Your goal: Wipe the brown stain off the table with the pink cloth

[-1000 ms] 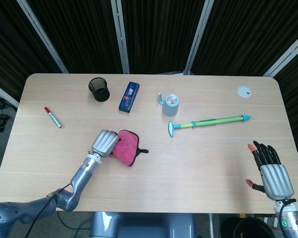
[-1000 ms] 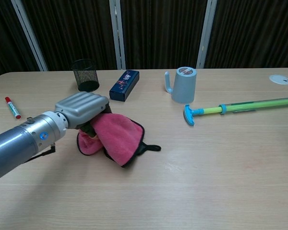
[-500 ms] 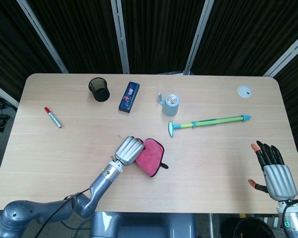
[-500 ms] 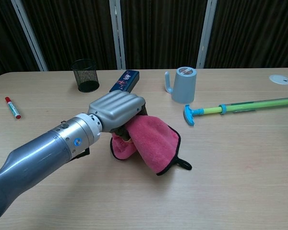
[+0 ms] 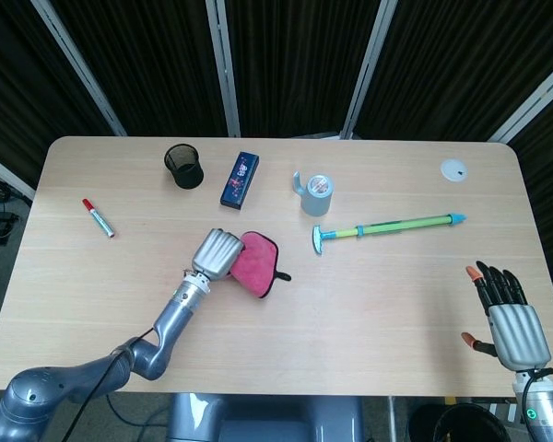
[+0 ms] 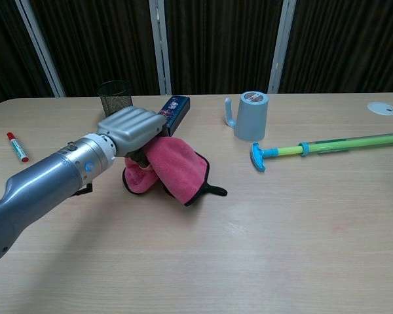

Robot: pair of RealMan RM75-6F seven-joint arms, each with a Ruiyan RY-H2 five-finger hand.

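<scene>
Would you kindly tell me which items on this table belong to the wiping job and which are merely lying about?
In use:
pink cloth
left hand, gripping the cloth
table

Lying about:
red marker
mesh cup
blue box
grey cup
green and blue pump
white disc

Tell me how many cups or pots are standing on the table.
2: a black mesh pen pot at the back left, and a grey cup with a handle near the middle, behind the green pump.
</scene>
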